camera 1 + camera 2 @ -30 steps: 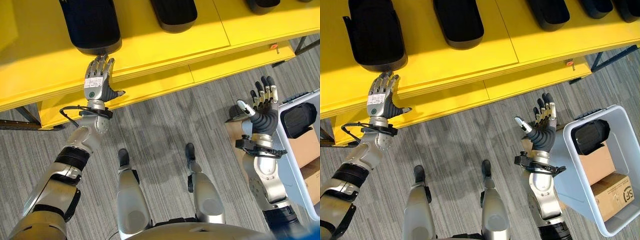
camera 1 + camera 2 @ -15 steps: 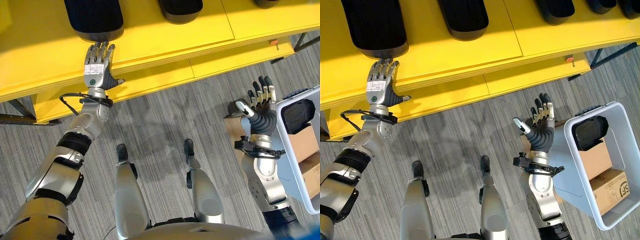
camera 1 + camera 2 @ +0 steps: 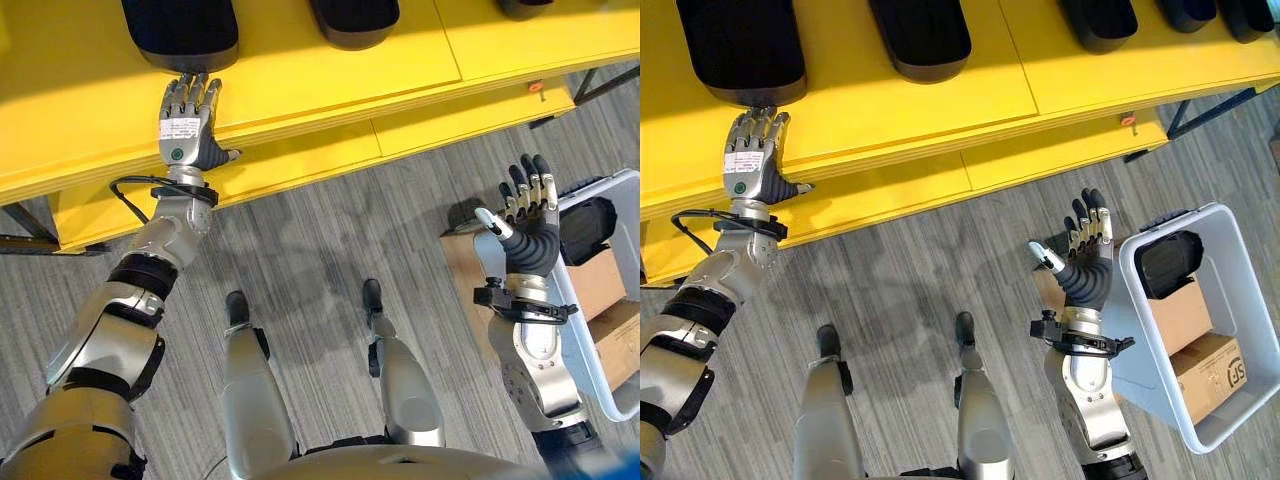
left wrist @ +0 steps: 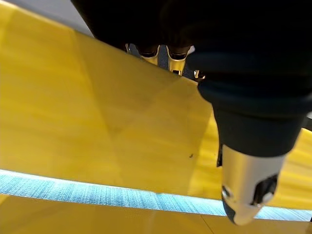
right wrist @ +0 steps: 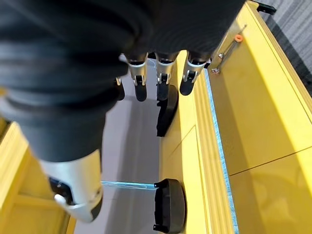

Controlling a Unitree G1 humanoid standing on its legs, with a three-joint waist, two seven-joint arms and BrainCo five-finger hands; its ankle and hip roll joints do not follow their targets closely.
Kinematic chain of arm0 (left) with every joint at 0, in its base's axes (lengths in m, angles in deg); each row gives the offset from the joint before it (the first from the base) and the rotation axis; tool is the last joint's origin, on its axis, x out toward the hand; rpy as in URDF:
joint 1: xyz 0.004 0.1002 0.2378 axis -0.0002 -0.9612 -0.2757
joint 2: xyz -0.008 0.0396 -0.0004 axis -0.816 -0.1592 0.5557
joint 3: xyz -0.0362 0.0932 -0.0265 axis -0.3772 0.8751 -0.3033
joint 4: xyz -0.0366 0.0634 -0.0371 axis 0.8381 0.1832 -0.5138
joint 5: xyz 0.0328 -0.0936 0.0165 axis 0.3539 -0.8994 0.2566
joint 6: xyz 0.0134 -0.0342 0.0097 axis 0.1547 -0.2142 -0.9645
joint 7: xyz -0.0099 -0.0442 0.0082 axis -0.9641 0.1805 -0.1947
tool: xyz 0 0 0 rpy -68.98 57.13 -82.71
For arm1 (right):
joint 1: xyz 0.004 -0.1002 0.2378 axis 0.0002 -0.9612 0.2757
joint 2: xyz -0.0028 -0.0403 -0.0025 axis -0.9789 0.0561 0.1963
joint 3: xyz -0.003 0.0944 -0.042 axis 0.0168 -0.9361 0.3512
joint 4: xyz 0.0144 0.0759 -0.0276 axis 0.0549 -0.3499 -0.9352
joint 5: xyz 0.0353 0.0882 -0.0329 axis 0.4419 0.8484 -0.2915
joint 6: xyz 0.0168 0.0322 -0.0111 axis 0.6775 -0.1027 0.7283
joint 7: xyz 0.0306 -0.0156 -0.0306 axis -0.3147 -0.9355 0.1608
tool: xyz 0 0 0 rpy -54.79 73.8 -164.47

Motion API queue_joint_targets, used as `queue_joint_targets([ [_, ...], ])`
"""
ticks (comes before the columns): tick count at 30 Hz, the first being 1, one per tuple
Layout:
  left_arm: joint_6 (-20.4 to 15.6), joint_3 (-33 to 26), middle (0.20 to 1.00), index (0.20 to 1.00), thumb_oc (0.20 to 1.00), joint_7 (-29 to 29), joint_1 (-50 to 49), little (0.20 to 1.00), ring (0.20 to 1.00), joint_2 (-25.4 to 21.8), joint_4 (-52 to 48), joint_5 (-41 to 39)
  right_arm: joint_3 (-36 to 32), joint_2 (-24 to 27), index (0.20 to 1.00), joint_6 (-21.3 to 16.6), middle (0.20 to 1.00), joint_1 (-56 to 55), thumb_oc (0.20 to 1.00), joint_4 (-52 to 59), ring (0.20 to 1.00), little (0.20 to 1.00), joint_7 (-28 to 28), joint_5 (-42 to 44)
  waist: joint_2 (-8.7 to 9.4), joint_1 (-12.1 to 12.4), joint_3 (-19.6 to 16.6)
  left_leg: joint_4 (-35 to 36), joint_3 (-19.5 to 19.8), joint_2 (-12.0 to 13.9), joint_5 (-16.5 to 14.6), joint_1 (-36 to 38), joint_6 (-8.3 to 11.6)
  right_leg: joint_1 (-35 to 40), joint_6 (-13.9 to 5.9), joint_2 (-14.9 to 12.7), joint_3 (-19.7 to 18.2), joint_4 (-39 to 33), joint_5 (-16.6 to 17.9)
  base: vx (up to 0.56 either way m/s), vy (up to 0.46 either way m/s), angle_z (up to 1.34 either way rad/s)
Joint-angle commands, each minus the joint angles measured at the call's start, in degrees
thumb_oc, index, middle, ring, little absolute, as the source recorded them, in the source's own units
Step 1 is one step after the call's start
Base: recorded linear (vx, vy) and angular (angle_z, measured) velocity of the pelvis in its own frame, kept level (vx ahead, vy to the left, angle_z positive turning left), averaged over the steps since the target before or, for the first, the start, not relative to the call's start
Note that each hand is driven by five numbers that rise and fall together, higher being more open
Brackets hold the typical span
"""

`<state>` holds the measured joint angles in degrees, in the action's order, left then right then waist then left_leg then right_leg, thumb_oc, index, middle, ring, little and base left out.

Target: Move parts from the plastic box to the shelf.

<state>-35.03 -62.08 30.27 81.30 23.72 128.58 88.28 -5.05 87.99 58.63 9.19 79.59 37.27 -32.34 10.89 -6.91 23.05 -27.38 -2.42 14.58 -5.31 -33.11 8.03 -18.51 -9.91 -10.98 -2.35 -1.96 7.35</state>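
Left hand (image 3: 751,160) rests open-fingered against a shelved black part (image 3: 740,50) on the yellow shelf (image 3: 900,110); the empty, spread-fingered right hand (image 3: 1085,250) must next reach the part (image 3: 1170,262) in the plastic box (image 3: 1230,425)

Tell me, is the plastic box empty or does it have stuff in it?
Not empty. The plastic box holds a black part and two cardboard boxes.

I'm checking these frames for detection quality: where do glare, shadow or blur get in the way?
Left eye view: a bright sheen washes the yellow shelf beside the black parts. Right eye view: soft shadows streak the grey floor; the plastic box is evenly lit. Left wrist view: the left hand looms dark and blurred. Right wrist view: the right hand likewise.
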Motion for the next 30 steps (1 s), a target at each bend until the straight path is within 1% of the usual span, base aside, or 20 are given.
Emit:
queue_joint_targets([
  [1, 0.95, 1.06, 1.000, 1.000, 1.000, 2.23, 2.76, 1.000, 1.000, -3.25, 4.92, -4.47, -3.65, 3.61, 1.000, -4.34, 1.000, 0.58, 1.000, 4.37, 1.000, 1.000, 0.36, 1.42, -1.85, -0.78, 0.44, 4.27, -1.50, -0.12, 3.41, 1.08, -0.82, 6.63, 0.15, -1.40, 2.25, 5.67, -9.00, 0.00, 0.000, 0.00],
  [5, 0.67, 1.29, 1.000, 1.000, 1.000, 2.72, 1.58, 1.000, 1.000, -2.52, 4.08, -3.86, -3.74, 3.64, 1.000, -4.25, 1.000, 0.51, 1.000, 4.25, 1.000, 1.000, 0.16, 1.18, -1.95, -0.65, 0.50, 4.46, -1.42, -0.15, 3.44, 1.10, -0.85, 6.52, 0.16, -1.44, 2.38, 5.72, -8.98, 0.00, 0.000, 0.00],
  [8, -0.17, 0.42, 1.000, 1.000, 1.000, 3.05, -1.07, 1.000, 1.000, -1.12, 0.71, -4.20, -3.95, 3.36, 1.000, -4.11, 1.000, 0.28, 1.000, 4.41, 1.000, 1.000, 0.14, 0.92, -2.01, -0.40, 0.65, 4.62, -1.30, -0.21, 3.44, 1.30, -0.93, 6.54, 0.25, -1.44, 2.33, 5.84, -8.93, 0.00, 0.000, 0.00],
  [10, -3.36, -2.71, 1.000, 1.000, 1.000, 5.86, -12.42, 1.000, 1.000, 2.36, -12.03, -4.51, -4.61, 2.54, 1.000, -3.51, 1.000, 0.19, 1.000, 4.03, 1.000, 1.000, -0.18, 0.68, -2.56, 0.67, 0.66, 5.69, -1.17, -0.59, 3.58, 2.40, -1.05, 7.29, 0.59, -1.45, 2.75, 5.60, -8.91, -0.01, -0.032, -0.02],
  [13, -6.66, -4.20, 1.000, 1.000, 1.000, 8.33, -19.64, 1.000, 1.000, 3.28, -20.26, -5.22, -5.73, 2.00, 1.000, -3.25, 1.000, 0.11, 1.000, 4.05, 1.000, 1.000, -0.16, 0.32, -2.98, 1.42, 0.33, 6.43, -0.94, -0.59, 3.72, 3.17, -1.20, 7.79, 0.80, -1.39, 2.87, 5.42, -8.98, 0.02, -0.042, 0.03],
  [14, -11.06, -5.65, 1.000, 1.000, 1.000, 12.41, -26.99, 1.000, 1.000, 4.36, -28.28, -10.99, -6.36, 1.62, 1.000, -3.02, 1.000, 0.06, 1.000, 4.07, 1.000, 1.000, 0.13, 0.52, -3.52, 2.10, -0.52, 7.65, -0.71, -0.42, 4.18, 4.30, -1.26, 8.56, 0.99, -1.29, 3.03, 5.28, -9.15, 0.03, -0.056, 0.01],
  [15, -11.00, -5.82, 1.000, 1.000, 1.000, 12.55, -27.18, 1.000, 1.000, 4.28, -28.51, -11.05, -6.30, 1.63, 1.000, -3.02, 1.000, 0.04, 1.000, 4.09, 1.000, 1.000, 0.14, 0.52, -3.49, 2.00, -0.65, 7.99, -0.72, -0.48, 4.61, 4.22, -1.31, 8.37, 1.00, -1.31, 3.02, 5.21, -8.91, 0.04, -0.062, -0.04],
  [16, -12.08, -6.20, 1.000, 1.000, 1.000, 13.07, -29.18, 1.000, 1.000, 3.97, -31.21, -11.87, -6.41, 1.47, 1.000, -3.10, 1.000, 0.08, 1.000, 4.11, 1.000, 1.000, 0.22, 0.61, -3.73, 2.30, -0.93, 8.09, -0.64, -0.39, 4.39, 4.74, -1.25, 8.79, 1.04, -1.24, 3.11, 5.30, -9.22, 0.04, -0.072, -0.02],
  [17, -14.22, -7.26, 1.000, 1.000, 1.000, 16.48, -33.77, 1.000, 1.000, 5.30, -34.48, -19.80, -6.39, 1.36, 1.000, -2.89, 1.000, -0.11, 1.000, 4.30, 1.000, 1.000, 0.42, 0.80, -4.00, 2.59, -1.88, 9.56, -0.57, -0.14, 5.38, 5.89, -1.29, 9.29, 1.13, -1.09, 3.24, 5.22, -9.16, 0.07, -0.098, 0.02],
  [18, -14.66, -7.79, 1.000, 1.000, 1.000, 16.80, -35.71, 1.000, 1.000, 5.84, -35.84, -22.66, -6.43, 1.24, 1.000, -2.91, 1.000, -0.42, 1.000, 4.34, 1.000, 1.000, 0.68, 1.10, -4.15, 2.74, -2.28, 10.14, -0.46, -0.04, 5.55, 6.51, -1.30, 9.76, 1.20, -0.95, 3.28, 5.12, -9.29, 0.08, -0.135, 0.05],
  [19, -15.81, -8.20, 1.000, 1.000, 1.000, 18.04, -38.99, 1.000, 1.000, 6.39, -38.41, -28.52, -6.26, 1.21, 1.000, -2.73, 1.000, -0.68, 1.000, 4.22, 1.000, 1.000, 0.98, 1.39, -4.58, 3.06, -3.21, 11.20, -0.38, 0.23, 6.17, 7.73, -1.25, 10.52, 1.24, -0.73, 3.48, 5.06, -9.45, 0.06, -0.083, 0.02],
  [20, -15.78, -8.31, 1.000, 1.000, 1.000, 18.17, -39.16, 1.000, 1.000, 6.33, -38.55, -28.66, -6.19, 1.23, 1.000, -2.74, 1.000, -0.73, 1.000, 4.22, 1.000, 1.000, 0.99, 1.40, -4.57, 2.99, -3.30, 11.39, -0.39, 0.22, 6.28, 7.79, -1.23, 10.53, 1.25, -0.73, 3.50, 5.01, -9.41, 0.07, -0.089, 0.04],
  [21, -16.71, -8.78, 1.000, 1.000, 1.000, 19.59, -40.82, 1.000, 1.000, 6.81, -39.89, -34.00, -6.24, 1.21, 1.000, -2.57, 1.000, -0.96, 1.000, 4.46, 1.000, 1.000, 1.11, 1.55, -4.83, 3.27, -3.65, 12.07, -0.43, 0.55, 6.42, 8.86, -1.14, 11.25, 1.27, -0.52, 3.61, 5.04, -9.82, 0.02, -0.036, 0.05],
  [22, -16.64, -8.91, 1.000, 1.000, 1.000, 19.71, -40.93, 1.000, 1.000, 6.74, -40.03, -34.12, -6.20, 1.20, 1.000, -2.55, 1.000, -0.96, 1.000, 4.49, 1.000, 1.000, 1.11, 1.55, -4.79, 3.21, -3.77, 12.49, -0.47, 0.51, 6.86, 8.85, -1.17, 11.08, 1.29, -0.52, 3.60, 4.94, -9.59, 0.09, -0.130, 0.05],
  [23, -18.04, -9.61, 1.000, 1.000, 1.000, 23.67, -44.34, 1.000, 1.000, 7.93, -42.50, -44.69, -5.81, 1.19, 1.000, -1.88, 1.000, -1.57, 1.000, 3.88, 1.000, 1.000, 1.80, 1.77, -5.52, 3.49, -5.46, 15.12, -0.57, 1.17, 8.25, 11.50, -0.82, 12.54, 1.32, -0.02, 3.89, 4.80, -10.12, 0.06, -0.100, 0.06],
  [26, -18.02, -10.38, 1.000, 1.000, 1.000, 24.72, -45.60, 1.000, 1.000, 8.44, -43.50, -47.32, -5.58, 1.43, 1.000, -1.60, 1.000, -1.93, 1.000, 3.68, 1.000, 1.000, 2.22, 2.01, -5.79, 3.58, -6.08, 16.80, -0.73, 1.44, 8.97, 13.24, -0.62, 13.26, 1.39, 0.27, 3.97, 4.77, -10.39, 0.08, -0.078, 0.06],
  [27, -17.99, -11.25, 1.000, 1.000, 1.000, 27.61, -47.53, 1.000, 1.000, 9.25, -44.80, -53.99, -5.42, 1.77, 1.000, -0.83, 1.000, -2.54, 1.000, 3.36, 1.000, 1.000, 3.20, 2.32, -6.37, 3.69, -7.38, 19.10, -0.84, 2.16, 10.15, 15.44, -0.40, 14.04, 1.49, 0.94, 3.89, 5.04, -10.99, 0.07, -0.071, -0.02],
  [28, -17.93, -11.37, 1.000, 1.000, 1.000, 27.74, -47.68, 1.000, 1.000, 9.21, -44.91, -54.14, -5.37, 1.80, 1.000, -0.82, 1.000, -2.58, 1.000, 3.37, 1.000, 1.000, 3.22, 2.35, -6.38, 3.67, -7.36, 19.34, -0.89, 2.19, 10.26, 15.66, -0.36, 14.12, 1.53, 0.98, 3.87, 5.05, -11.01, 0.15, -0.220, -0.02],
  [29, -17.76, -13.43, 1.000, 1.000, 1.000, 31.23, -50.88, 1.000, 1.000, 10.63, -47.47, -59.75, -5.56, 2.68, 1.000, 0.33, 1.000, -4.16, 1.000, 2.76, 1.000, 1.000, 5.37, 2.33, -7.55, 3.61, -9.60, 22.45, -1.79, 3.80, 11.87, 19.98, 0.02, 15.99, 2.35, 2.50, 3.07, 6.08, -12.70, 0.11, -0.203, -0.08],
  [30, -17.68, -13.87, 1.000, 1.000, 1.000, 32.07, -51.53, 1.000, 1.000, 10.89, -47.79, -60.74, -5.95, 3.03, 1.000, 0.64, 1.000, -4.68, 1.000, 2.72, 1.000, 1.000, 6.03, 2.41, -7.84, 3.60, -10.08, 22.97, -1.72, 4.08, 12.33, 20.78, 0.10, 16.47, 2.68, 2.95, 2.87, 6.50, -13.22, 0.12, -0.252, -0.17],
])
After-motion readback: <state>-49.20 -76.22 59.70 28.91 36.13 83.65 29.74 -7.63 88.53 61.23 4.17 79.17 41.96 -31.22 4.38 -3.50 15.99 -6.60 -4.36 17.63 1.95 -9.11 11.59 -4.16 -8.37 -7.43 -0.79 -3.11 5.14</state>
